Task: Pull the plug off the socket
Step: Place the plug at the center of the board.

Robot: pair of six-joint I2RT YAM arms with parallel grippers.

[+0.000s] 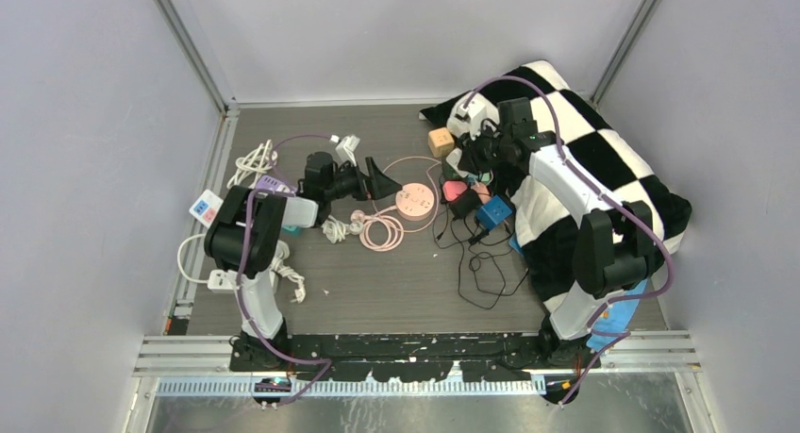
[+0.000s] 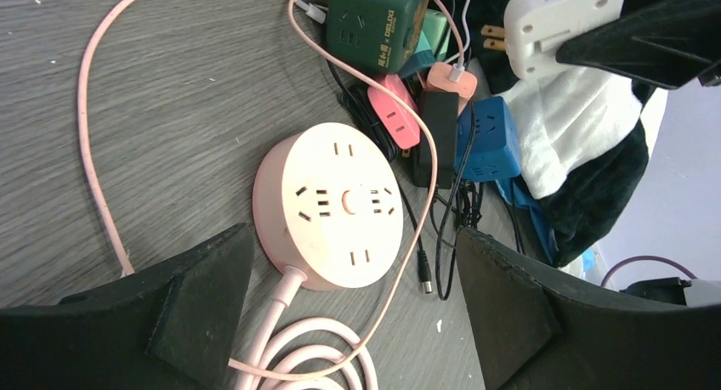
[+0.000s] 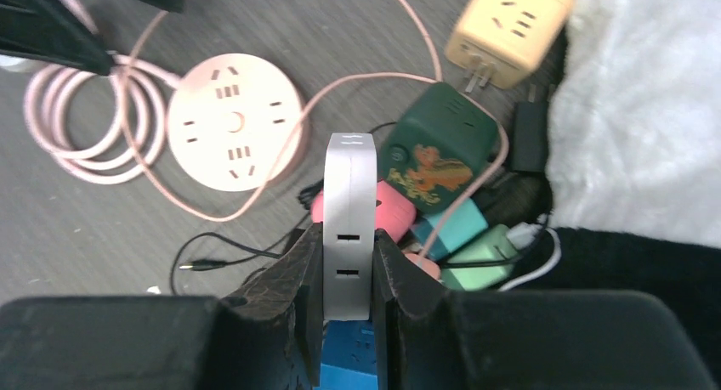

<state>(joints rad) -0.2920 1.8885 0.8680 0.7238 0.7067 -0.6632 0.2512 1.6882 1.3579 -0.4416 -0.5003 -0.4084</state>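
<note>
One pink socket, one clamped plug

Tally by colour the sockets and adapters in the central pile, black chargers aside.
Pink round strip: 1
Red-pink adapter: 1
Salmon adapter: 1
Dark green cube: 1
Yellow cube: 1
Blue cube: 1
White adapter: 1
Teal block: 1
Mint block: 1
Total: 9 visible

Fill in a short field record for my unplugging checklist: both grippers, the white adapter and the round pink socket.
left gripper: open, both fingers to the left of the round pink socket, holding nothing
right gripper: shut on the white adapter
white adapter: prongs bare, plugged into nothing
round pink socket: flat on the table, no plug in any outlet, its cord coiled beside it
</note>
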